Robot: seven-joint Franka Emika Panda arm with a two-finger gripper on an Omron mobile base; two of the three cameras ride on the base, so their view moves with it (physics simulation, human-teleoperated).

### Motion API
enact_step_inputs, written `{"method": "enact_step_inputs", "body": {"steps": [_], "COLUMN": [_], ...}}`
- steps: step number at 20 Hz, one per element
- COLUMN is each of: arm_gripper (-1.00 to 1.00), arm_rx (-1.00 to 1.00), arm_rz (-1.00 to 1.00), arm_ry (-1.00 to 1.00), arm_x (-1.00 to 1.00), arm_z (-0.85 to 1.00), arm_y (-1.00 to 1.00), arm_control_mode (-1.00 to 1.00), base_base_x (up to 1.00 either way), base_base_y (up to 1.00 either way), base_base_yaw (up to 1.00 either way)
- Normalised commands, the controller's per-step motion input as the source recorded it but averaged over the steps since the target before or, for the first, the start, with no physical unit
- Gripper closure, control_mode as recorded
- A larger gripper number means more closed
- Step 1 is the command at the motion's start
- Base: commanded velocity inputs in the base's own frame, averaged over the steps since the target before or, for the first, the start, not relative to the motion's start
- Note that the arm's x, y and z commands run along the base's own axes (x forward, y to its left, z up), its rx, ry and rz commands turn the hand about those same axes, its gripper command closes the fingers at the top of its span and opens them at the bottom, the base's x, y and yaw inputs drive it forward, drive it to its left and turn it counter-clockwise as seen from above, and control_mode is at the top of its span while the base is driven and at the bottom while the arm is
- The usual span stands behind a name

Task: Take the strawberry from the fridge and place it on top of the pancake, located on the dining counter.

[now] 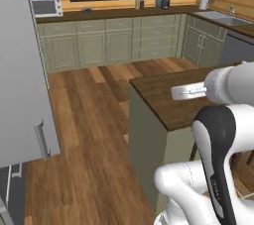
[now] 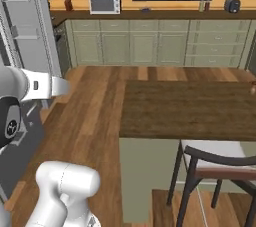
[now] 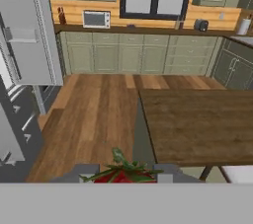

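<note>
In the hand view my gripper (image 3: 126, 175) is shut on the strawberry (image 3: 129, 177), a red berry with green leaves held low between the two fingertips (image 3: 87, 171). The dining counter (image 3: 197, 124), with its dark brown wood top, lies ahead and to the right, and its near left corner is just beyond the berry. It also appears as the dining counter (image 1: 163, 97) and the dining counter (image 2: 190, 106) in the base views. The fridge (image 3: 27, 35) stands open at the left, its grey door (image 1: 20, 70) close by. The pancake is out of view.
A dark chair with a white seat (image 2: 215, 163) is tucked at the island's near side. Green wall cabinets (image 3: 123, 55) run along the back with a microwave (image 2: 105, 4) and a toaster (image 1: 162, 2). A sink (image 1: 223, 18) sits at the far right. Wood floor (image 1: 89, 120) separates fridge and island.
</note>
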Motion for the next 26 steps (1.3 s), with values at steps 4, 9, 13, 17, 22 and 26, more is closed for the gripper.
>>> {"method": "enact_step_inputs", "body": {"steps": [4, 9, 13, 17, 22, 26], "arm_gripper": [1.00, 1.00, 1.00, 1.00, 1.00, 1.00], "arm_rx": [0.00, 0.00, 0.00, 0.00, 0.00, 0.00], "arm_rz": [0.00, 0.00, 0.00, 0.00, 0.00, 0.00], "arm_ry": [0.00, 0.00, 0.00, 0.00, 0.00, 0.00], "arm_x": [0.00, 0.00, 0.00, 0.00, 0.00, 0.00], "arm_z": [0.00, 0.00, 0.00, 0.00, 0.00, 0.00], "arm_y": [0.00, 0.00, 0.00, 0.00, 0.00, 0.00], "arm_control_mode": [1.00, 1.00, 1.00, 1.00, 1.00, 1.00], "base_base_x": [0.00, 0.00, 0.01, 0.04, 0.14, 0.29], "base_base_y": [-1.00, -1.00, -1.00, -1.00, -1.00, -1.00], "base_base_yaw": [-0.05, -0.08, -0.08, -0.07, -0.07, -0.04]}}
